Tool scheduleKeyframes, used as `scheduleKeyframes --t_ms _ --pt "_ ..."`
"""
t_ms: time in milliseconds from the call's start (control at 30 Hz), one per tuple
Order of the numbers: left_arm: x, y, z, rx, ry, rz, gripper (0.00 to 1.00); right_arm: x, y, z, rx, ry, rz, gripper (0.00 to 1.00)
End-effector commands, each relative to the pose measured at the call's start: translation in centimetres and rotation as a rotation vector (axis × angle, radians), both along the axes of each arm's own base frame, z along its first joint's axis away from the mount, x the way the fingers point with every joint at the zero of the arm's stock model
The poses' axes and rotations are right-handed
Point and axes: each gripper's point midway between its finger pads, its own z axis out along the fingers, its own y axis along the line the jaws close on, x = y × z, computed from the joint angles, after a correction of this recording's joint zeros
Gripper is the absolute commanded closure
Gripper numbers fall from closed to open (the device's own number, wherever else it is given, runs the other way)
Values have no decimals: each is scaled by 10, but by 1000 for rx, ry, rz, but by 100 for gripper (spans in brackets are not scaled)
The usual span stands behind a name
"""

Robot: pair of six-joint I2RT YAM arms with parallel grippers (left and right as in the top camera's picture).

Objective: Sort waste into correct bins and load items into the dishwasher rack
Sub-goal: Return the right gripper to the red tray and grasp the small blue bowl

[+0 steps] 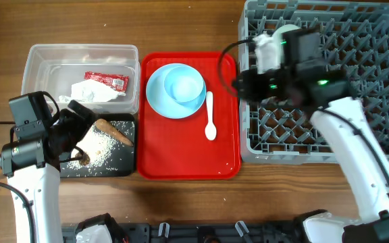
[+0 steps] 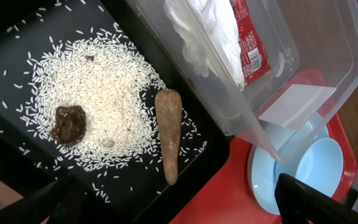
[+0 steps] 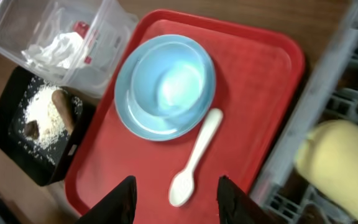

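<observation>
The clear tub (image 1: 39, 54) holds the red sauce packet (image 1: 105, 81) and crumpled white paper (image 1: 93, 92). The black tray (image 1: 123, 165) holds rice (image 1: 103, 145) and a long brown scrap (image 1: 115, 131). My left gripper (image 2: 179, 208) is open and empty above the tray's far edge. The light blue bowl (image 1: 183, 84) sits on the light blue plate (image 1: 155, 101). My right gripper (image 3: 179, 199) is open and empty above a white spoon (image 3: 194, 162). A yellow cup (image 3: 340, 162) stands in the dishwasher rack (image 1: 356, 135). The pale green bowl is partly hidden by my right arm.
The plate, bowl and spoon lie on a flat red tray (image 1: 181, 155) between the bins and the rack. The pale green bowl (image 1: 288, 30) shows in the rack's far left corner, partly hidden by my right arm. Bare wooden table lies along the front edge.
</observation>
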Motion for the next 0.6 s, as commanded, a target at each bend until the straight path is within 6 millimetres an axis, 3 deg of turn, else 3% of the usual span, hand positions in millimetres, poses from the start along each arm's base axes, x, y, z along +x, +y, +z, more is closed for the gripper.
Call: scheduleKeyframes --t_ms 0,67,100,167,233,267,400,567 --pt "0 0 1 -4 -5 2 0 -3 34 -12 -48 -1 -41 67" --pt "0 0 1 -4 -6 2 0 -8 63 -28 -87 -1 -15 90" --pt "0 0 1 -3 -5 2 0 -11 80 -36 -94 -7 24 96" --pt "0 0 1 -4 -6 2 0 -13 110 -48 -107 -53 130 95" --pt "0 0 1 -4 -6 2 0 -13 138 -63 -132 -116 224 85" --pt "0 0 1 -4 -6 2 0 -10 150 -74 -162 -150 241 75" --pt "0 0 1 -4 -6 2 0 23 164 -116 -292 -270 183 39" --pt "0 0 1 -3 -5 2 0 44 176 -162 -429 -408 361 39"
